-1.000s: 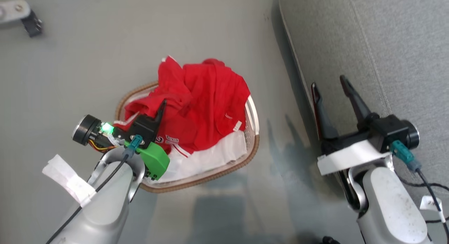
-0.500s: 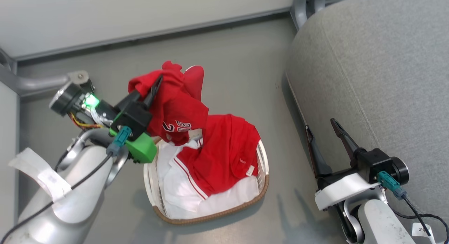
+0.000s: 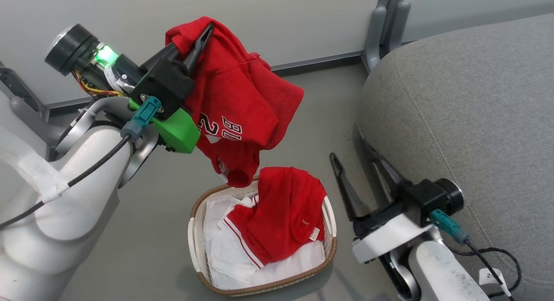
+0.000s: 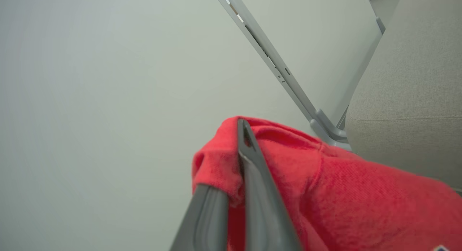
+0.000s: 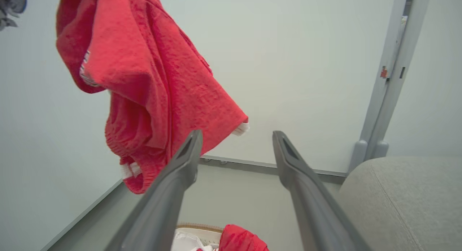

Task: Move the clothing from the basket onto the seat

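— State of the left pincer [image 3: 200,40]?

— Closed tight on a bunched fold of the lifted garment [image 3: 242,115], high above the basket [image 3: 193,232], toward its far-left side. Gripped by one edge, presumably to let the rest hang free and peel clear of the pile.

— Clear of the basket, then?

— Seemingly. Lowest hem dangling over the far rim, apart from it going by the right wrist view.

— And the right pincer [image 5: 238,135]?

— Spread wide, holding nothing, low to the right of the basket, close against the seat [image 3: 467,119]. Probably coming in to take hold of the hanging garment.

— Anything inside the basket?

— Yes: a second garment [image 3: 281,214], crumpled across the right half, lying over the white lining sheet [image 3: 229,262]. No red cloth on the visible part of the seat.

— Stage of the job?

— Early, judging from that: one piece in the air, one to fetch.

— Next move?

— Likely the right pincer rising to close on the lifted garment above the basket, with the left then letting go. Worth watching the grip too: only a pinch of cloth, so some risk of slipping mid-handover.
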Controlling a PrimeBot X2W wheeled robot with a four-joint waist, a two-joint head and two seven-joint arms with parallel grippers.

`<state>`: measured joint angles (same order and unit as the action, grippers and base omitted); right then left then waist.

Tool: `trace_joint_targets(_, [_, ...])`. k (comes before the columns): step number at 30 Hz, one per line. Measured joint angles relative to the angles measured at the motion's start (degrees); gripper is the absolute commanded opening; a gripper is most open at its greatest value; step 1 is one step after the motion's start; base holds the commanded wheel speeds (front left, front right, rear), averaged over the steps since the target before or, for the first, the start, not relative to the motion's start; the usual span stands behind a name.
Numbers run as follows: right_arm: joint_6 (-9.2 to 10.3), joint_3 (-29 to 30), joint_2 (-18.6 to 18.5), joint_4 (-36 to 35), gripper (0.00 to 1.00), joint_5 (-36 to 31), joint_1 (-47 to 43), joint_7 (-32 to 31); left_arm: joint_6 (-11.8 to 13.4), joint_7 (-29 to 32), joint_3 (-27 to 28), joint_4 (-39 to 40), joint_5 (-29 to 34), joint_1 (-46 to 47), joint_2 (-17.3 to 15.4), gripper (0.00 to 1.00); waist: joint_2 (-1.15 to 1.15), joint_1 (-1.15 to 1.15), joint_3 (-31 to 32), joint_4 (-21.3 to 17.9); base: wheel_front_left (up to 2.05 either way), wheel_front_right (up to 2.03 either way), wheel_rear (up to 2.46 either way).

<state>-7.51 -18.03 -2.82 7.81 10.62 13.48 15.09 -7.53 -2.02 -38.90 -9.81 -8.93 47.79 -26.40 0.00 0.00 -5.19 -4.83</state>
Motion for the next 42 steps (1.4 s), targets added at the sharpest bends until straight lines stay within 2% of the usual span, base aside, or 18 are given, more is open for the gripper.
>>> trace_joint_targets(4, [0.0, -6.98, 0.09, -1.16, 1.0, 1.25, 2.54, 0.0, 0.0, 0.29, -0.57, -0.18, -1.1, 0.75, 0.27, 0.0, 0.0, 0.0, 0.26, -0.19, 0.0, 0.0, 0.0])
trace_joint_targets(8, [0.0, -11.11, 0.05, 0.19, 1.0, 1.12, 6.63, 0.0, -0.01, 0.37, -1.91, -0.23, -1.65, 1.0, 1.24, 0.0, 0.0, 0.0, 0.57, -0.07, 0.0, 0.0, 0.0])
trace_joint_targets(17, [0.0, -13.85, 0.03, 6.77, 1.0, -4.03, 15.75, 0.0, -0.02, 0.35, -5.63, 0.42, -2.42, 2.82, 3.82, 0.0, 0.0, 0.0, 1.59, 1.89, 0.0, 0.0, 0.0])
trace_joint_targets(29, [0.0, -14.1, 0.04, 13.76, 1.0, -4.53, 17.82, 0.02, -0.01, 0.97, -8.26, 4.68, -4.02, 2.79, 4.61, 0.0, 0.0, 0.0, 2.67, 3.85, 0.0, 0.0, 0.0])
trace_joint_targets(30, [0.0, -14.28, 0.04, 13.78, 0.51, -4.44, 17.98, 0.02, -0.01, 1.03, -8.35, 5.04, -4.15, 2.74, 4.65, 0.0, 0.0, 0.0, 2.67, 3.91, 0.0, 0.0, 0.0])
trace_joint_targets(31, [0.0, -14.66, 0.04, 13.95, 0.22, -4.05, 18.2, 0.01, -0.01, 1.22, -8.44, 5.5, -4.35, 2.68, 4.75, 0.0, 0.0, 0.0, 2.67, 3.98, 0.0, 0.0, 0.0])
trace_joint_targets(32, [0.0, -14.95, 0.07, 14.16, 0.0, -3.7, 18.36, 0.02, 0.02, 1.42, -8.46, 5.89, -4.59, 2.61, 4.83, 0.0, 0.0, 0.0, 2.67, 4.04, 0.0, 0.0, 0.0])
trace_joint_targets(38, [0.0, -15.05, 0.05, 13.32, 0.0, -2.88, 18.84, 0.01, 1.92, 1.7, -6.98, 5.63, -6.31, 0.59, 4.0, 0.0, 0.0, 0.0, 2.43, 3.87, 0.0, 0.0, 0.0])
trace_joint_targets(39, [0.0, -14.84, 0.05, 12.99, 0.0, -2.69, 18.83, 0.01, 2.52, 1.69, -6.3, 5.22, -7.25, -0.17, 3.88, 0.1, 0.0, 0.0, 2.41, 3.77, 0.0, 0.0, 0.0])
trace_joint_targets(41, [0.0, -14.41, 0.04, 12.35, 0.0, -2.5, 18.79, 0.01, 3.3, 1.19, -5.33, 4.32, -8.84, -1.76, 3.63, 0.83, 0.0, 0.0, 2.39, 3.57, 0.0, 0.0, 0.0])
trace_joint_targets(42, [0.0, -14.25, 0.04, 12.01, 0.0, -2.5, 18.74, 0.01, 3.75, 0.75, -4.91, 3.78, -9.28, -2.76, 3.36, 1.0, 0.0, 0.0, 2.39, 3.45, 0.0, 0.0, 0.0])
